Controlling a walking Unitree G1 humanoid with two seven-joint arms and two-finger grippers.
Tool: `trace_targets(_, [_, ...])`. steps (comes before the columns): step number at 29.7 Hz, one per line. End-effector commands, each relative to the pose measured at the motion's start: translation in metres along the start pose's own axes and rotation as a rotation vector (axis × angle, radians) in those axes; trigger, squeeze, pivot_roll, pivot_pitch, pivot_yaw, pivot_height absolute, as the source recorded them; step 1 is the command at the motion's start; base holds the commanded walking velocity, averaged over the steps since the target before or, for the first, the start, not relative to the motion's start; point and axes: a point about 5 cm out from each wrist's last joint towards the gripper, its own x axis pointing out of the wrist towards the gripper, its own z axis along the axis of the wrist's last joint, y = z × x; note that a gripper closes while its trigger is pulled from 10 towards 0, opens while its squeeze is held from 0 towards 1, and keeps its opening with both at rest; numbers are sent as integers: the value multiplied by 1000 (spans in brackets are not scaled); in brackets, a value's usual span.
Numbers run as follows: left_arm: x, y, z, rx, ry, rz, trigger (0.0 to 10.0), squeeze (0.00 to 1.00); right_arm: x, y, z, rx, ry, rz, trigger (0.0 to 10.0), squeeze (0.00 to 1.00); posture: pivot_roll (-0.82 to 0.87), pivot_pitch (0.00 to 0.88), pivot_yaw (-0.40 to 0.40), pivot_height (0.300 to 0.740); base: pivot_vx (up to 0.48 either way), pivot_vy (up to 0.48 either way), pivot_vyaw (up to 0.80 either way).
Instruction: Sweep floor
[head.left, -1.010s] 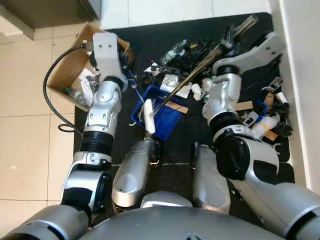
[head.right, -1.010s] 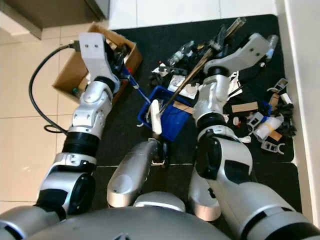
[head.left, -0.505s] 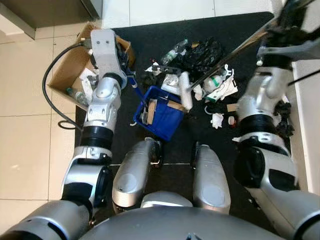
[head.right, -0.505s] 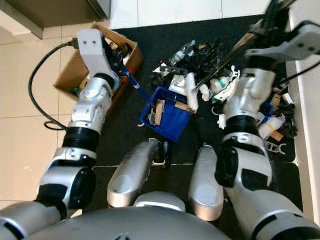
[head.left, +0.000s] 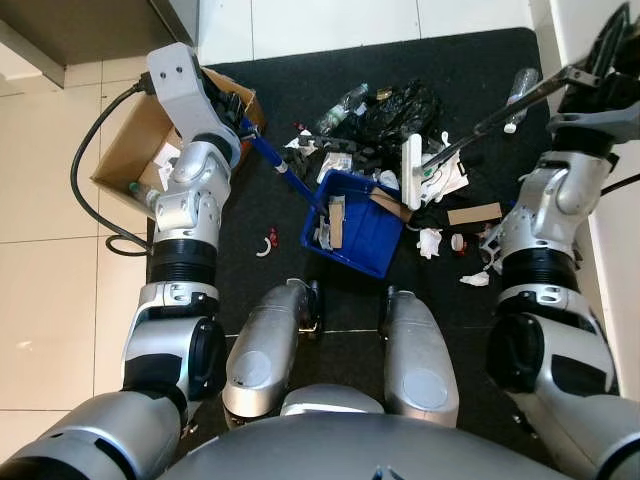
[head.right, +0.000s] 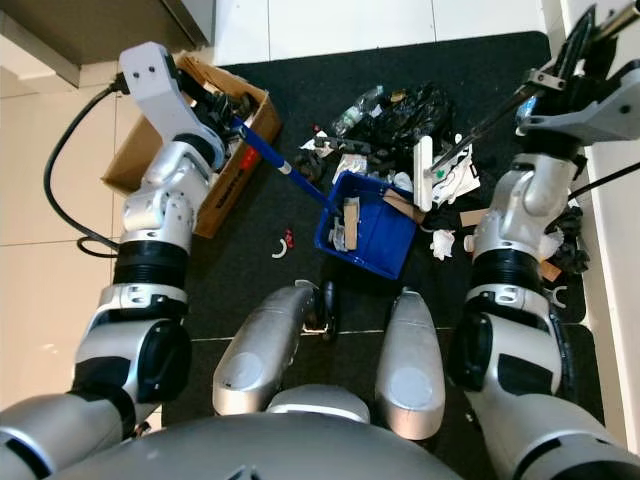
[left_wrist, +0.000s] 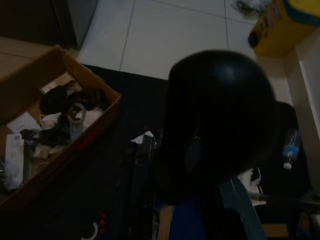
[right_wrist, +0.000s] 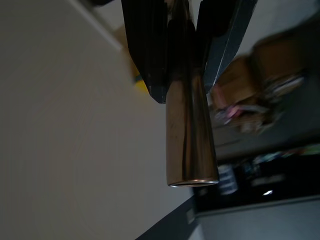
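Two tools are engaged. Right tool (head.right: 578, 62) is clamped on the broom handle (right_wrist: 187, 125), which slants near-left to the white broom head (head.left: 411, 172). Blue dustpan (head.left: 352, 222) lies just near-left of that head, litter (head.left: 440, 215) to its right. Left tool (head.right: 222, 112) appears closed on the dustpan handle (head.right: 270, 156). Right wrist view confirms the fingers (right_wrist: 150, 45) pinching the metal handle; left wrist view is too dark to judge.

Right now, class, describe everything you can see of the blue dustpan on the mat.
The blue dustpan looks like plastic: an open square tray on a long blue handle slanting up to the left gripper. It rests on the black mat, beside the rubbish pile, with cardboard scraps inside.
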Motion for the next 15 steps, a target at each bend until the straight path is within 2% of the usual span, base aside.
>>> trace_targets(1, [-3,6,7,-28,-31,-4,10000,0,3,-6,4,-7,-22,-31,10000,0,100,114,109,740,0,0,0])
trace_targets(3, [-5,8,7,-20,-28,-14,10000,0,11,-18,13,-15,-57,-83,10000,0,98,108,108,740,0,0,0])
trace_targets(6, [-9,20,-2,-4,8,12,10000,0,26,-41,31,7,-122,-189,10000,0,88,99,108,740,0,0,0])
trace_targets(10, [-10,20,-5,3,18,14,10000,0,28,-44,35,1,-135,-201,10000,0,83,98,108,740,0,0,0])
trace_targets(13, [-11,20,-9,-1,33,16,10000,0,30,-51,41,-42,-156,-212,10000,0,73,90,108,740,0,0,0])
trace_targets(14, [-11,18,-10,-6,37,10,10000,0,31,-58,43,-127,-156,-195,10000,0,71,86,105,740,0,0,0])
trace_targets(15, [-12,17,-10,-8,36,7,10000,0,30,-60,43,-167,-151,-179,10000,0,71,86,105,740,0,0,0])
